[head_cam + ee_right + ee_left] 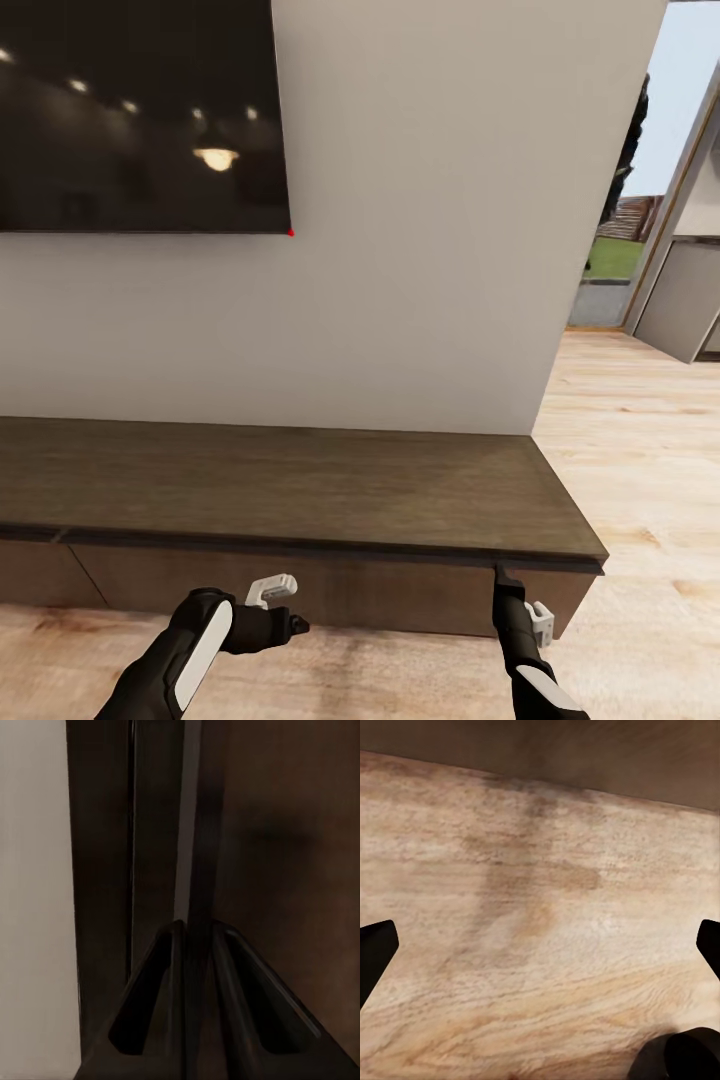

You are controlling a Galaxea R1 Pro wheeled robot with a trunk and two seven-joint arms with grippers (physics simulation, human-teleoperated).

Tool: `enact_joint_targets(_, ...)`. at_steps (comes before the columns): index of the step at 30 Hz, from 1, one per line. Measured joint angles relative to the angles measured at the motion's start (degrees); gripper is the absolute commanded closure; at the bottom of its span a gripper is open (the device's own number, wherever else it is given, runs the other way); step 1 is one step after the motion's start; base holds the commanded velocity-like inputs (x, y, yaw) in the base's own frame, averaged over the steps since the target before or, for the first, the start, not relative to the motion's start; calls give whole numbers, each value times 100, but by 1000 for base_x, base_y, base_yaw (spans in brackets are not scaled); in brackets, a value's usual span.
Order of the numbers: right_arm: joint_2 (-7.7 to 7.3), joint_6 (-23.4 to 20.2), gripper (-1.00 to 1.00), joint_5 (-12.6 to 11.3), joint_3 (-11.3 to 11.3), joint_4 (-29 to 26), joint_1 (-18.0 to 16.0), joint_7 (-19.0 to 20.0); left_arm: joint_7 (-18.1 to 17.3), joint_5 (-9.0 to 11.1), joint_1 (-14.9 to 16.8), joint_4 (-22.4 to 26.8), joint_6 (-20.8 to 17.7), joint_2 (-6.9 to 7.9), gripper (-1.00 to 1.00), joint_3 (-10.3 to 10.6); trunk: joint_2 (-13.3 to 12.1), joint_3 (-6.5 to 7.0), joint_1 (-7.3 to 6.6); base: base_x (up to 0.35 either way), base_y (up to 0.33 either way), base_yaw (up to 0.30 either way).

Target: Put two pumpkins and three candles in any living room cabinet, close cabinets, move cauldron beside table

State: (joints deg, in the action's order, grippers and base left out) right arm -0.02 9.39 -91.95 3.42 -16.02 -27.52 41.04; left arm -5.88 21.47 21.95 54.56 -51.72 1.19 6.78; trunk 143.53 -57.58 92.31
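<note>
The cabinet (300, 480), a long low dark-brown console, runs along the white wall, and its drawer fronts look flush. My right gripper (499, 575) points up at the top edge of the rightmost drawer front. In the right wrist view its fingers (150, 997) stand close together on a thin dark edge of that front (196, 870). My left gripper (295, 625) hangs low before the cabinet's middle. It is open over the floor, and its fingertips (375, 945) are wide apart with nothing between them. The pumpkins, candles, cauldron and table are out of view.
A black TV (140, 110) hangs on the wall above the cabinet. Light wooden floor (650, 480) stretches past the cabinet's right end toward a doorway (620, 250) with a pale counter unit (690, 300) beside it.
</note>
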Motion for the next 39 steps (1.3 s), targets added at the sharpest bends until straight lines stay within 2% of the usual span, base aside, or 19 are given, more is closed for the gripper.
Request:
enact_joint_targets(18,0,-20,100,-29,-6,-15,-1,-26,0,0,0,-2,0,-6,-100,0,-1,0,1,-12,0,0)
enact_joint_targets(39,1,-30,100,2,-76,-5,-1,-17,0,0,1,6,1,-13,-100,1,-1,0,3,-197,0,0)
